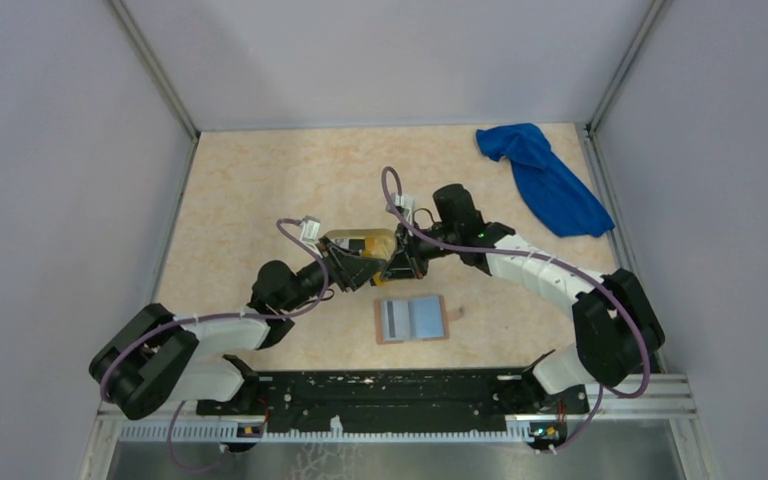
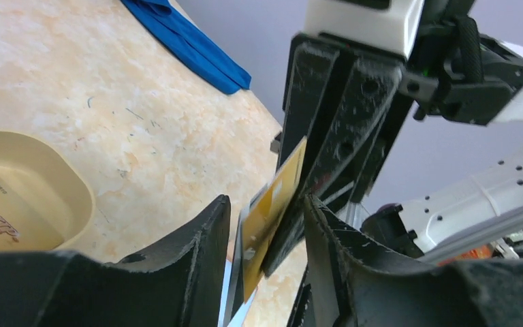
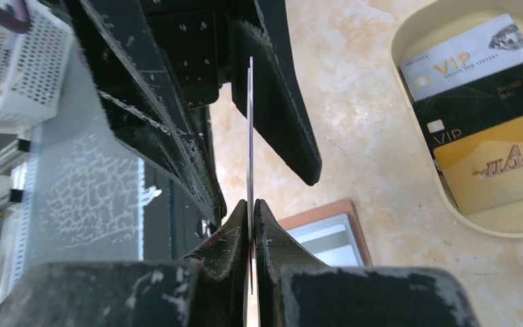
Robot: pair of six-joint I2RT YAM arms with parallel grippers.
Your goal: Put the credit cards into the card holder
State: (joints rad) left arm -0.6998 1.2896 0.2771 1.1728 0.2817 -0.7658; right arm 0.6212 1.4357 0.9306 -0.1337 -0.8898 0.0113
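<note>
Seemingly a handover: the right tool (image 3: 252, 212) pinches a yellow card (image 2: 282, 180) edgewise, and the left tool (image 2: 267, 208) gapes around it. At 6 o'clock of them the card holder (image 1: 412, 320) lies open on the tabletop (image 1: 260, 200). Next, the card must be lowered to a slot.

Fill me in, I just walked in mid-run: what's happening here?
The right gripper is shut on a yellow card, held above the table. The left gripper stands open around that card. Three more cards lie in the oval tray; the card holder lies open on the table nearby.
</note>
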